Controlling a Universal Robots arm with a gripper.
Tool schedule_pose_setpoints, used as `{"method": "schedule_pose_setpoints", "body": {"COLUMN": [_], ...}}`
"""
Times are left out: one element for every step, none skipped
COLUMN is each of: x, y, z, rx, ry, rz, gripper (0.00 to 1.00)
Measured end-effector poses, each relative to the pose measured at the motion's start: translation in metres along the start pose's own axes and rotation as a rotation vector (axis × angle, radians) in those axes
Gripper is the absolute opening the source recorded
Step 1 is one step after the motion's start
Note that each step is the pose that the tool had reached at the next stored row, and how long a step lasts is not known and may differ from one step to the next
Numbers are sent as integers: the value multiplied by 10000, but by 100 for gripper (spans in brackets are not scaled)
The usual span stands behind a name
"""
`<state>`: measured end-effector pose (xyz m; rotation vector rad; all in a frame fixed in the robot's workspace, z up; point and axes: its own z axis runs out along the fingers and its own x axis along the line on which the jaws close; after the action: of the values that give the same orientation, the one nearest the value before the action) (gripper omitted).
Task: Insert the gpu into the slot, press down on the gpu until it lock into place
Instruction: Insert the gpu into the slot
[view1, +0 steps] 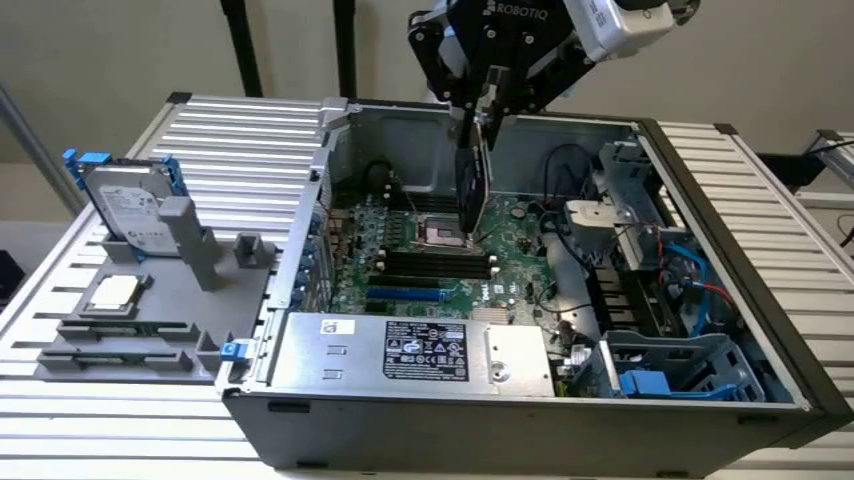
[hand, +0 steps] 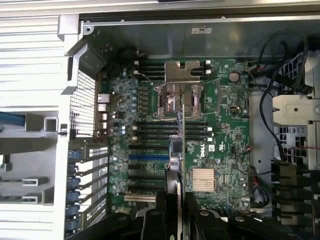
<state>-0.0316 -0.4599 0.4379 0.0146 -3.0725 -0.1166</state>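
While the silver labelled power-supply box (view1: 414, 350) sits nearest in the exterior view, the long narrow bright-blue plastic slot (view1: 404, 296) lies just behind it on the green motherboard (view1: 521, 250). Further back, the thin flat black rectangular gpu (view1: 470, 185) hangs edge-on, long axis upright, lower end pointing down at the board beside the metal CPU socket (view1: 443, 232), apart from the slot. Directly above, the black claw (view1: 483, 118) clamps the card's top edge between its fingers (hand: 161, 212).

Robotics lab: opened computer case (view1: 507, 432)
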Motion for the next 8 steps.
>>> {"method": "schedule_pose_setpoints", "body": {"x": [0,0,0,0,0,0,0,0], "y": [0,0,0,0,0,0,0,0], "z": [0,1,1,1,2,2,2,3], "rx": [13,24,36,48,60,71,84,97], "ry": [14,27,41,55,68,82,96,110], "rz": [-179,-357,-537,-716,-895,-1073,-1263,-1448], "gripper": [26,26,26,26,26,26,26,26]}}
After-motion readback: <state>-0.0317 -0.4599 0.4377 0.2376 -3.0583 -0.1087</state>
